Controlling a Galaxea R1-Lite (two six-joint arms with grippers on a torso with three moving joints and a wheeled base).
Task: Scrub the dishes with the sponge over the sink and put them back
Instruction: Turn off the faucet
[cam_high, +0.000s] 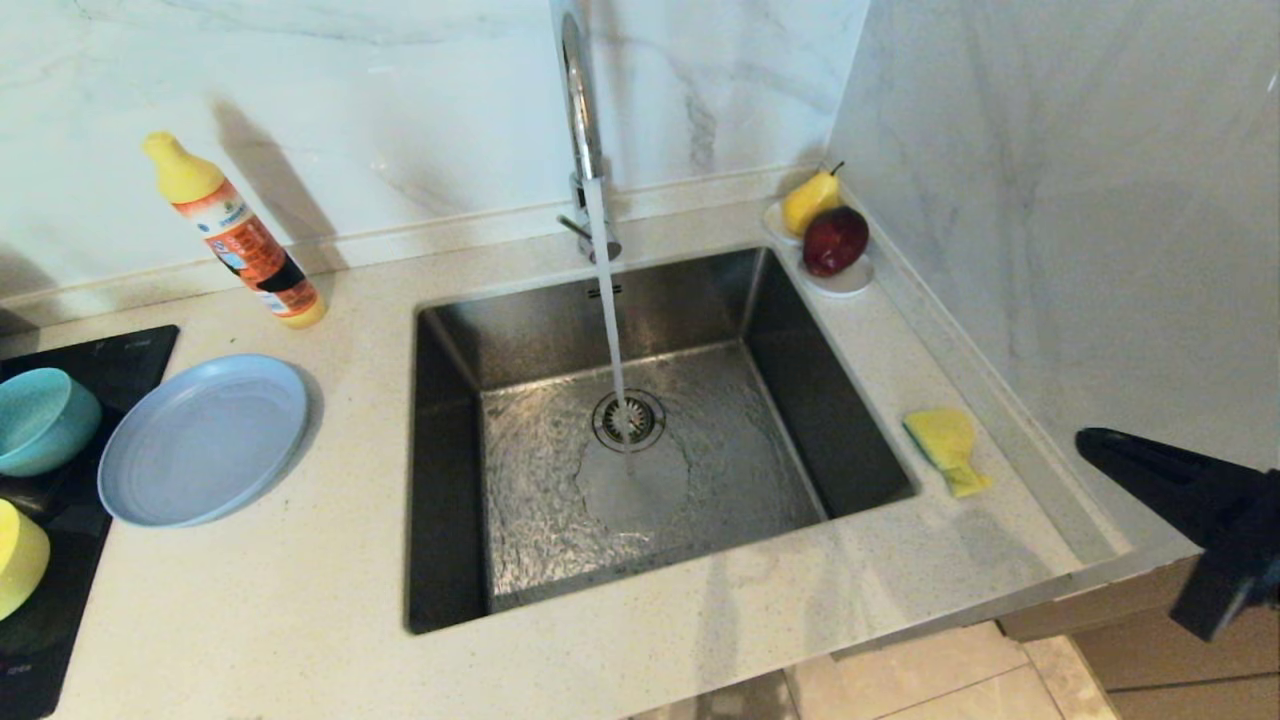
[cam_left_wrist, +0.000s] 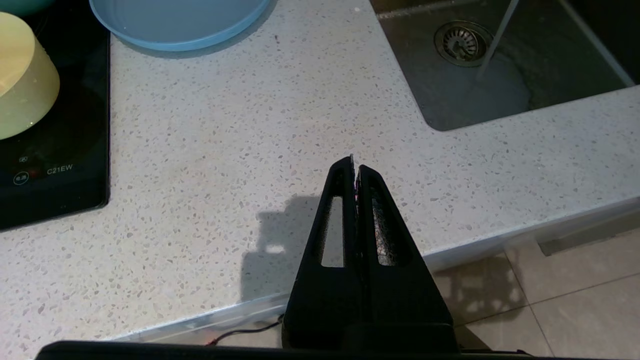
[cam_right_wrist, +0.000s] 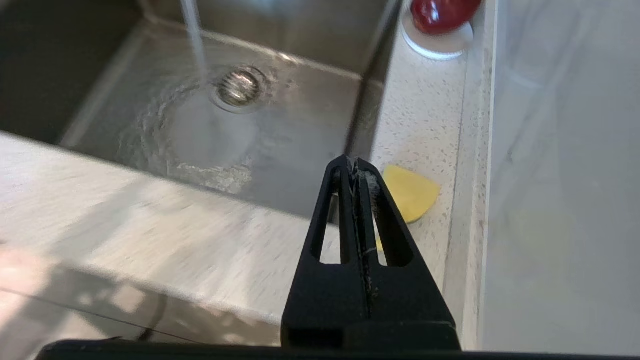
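The right gripper (cam_right_wrist: 355, 165) sits closest to its wrist camera, jaws pressed together and empty, hanging off the front right corner of the counter (cam_high: 300, 590). Just ahead of its tips and a little to the wall side lies the sponge (cam_right_wrist: 410, 192), yellow face up and partly folded, on the narrow counter strip between the sink (cam_high: 850, 400) and the side wall (cam_high: 1080, 250). It probably lies there because that is the arm's own side, within easy reach; the jaws must part before they can take it.

Room there is tight: the sink's edge drops away on one side of the sponge and the raised lip of the wall rises on the other, so a descent from above looks safer than a sideways sweep. Farther beyond the tips, a white dish with fruit (cam_high: 835, 250) fills the back corner.

The left gripper (cam_left_wrist: 355, 167) is also closed on nothing, over bare counter near the front edge. Beyond its tips and off to one side wait the grey-blue plate (cam_high: 205, 440), the teal bowl (cam_high: 40, 420) and the yellow-green bowl (cam_high: 20, 555), the bowls on the black cooktop (cam_high: 100, 370). A soap bottle (cam_high: 235, 235) leans against the back wall. Water from the tap (cam_high: 580, 120) runs onto the drain (cam_high: 628, 420), leaving the basin open for scrubbing.
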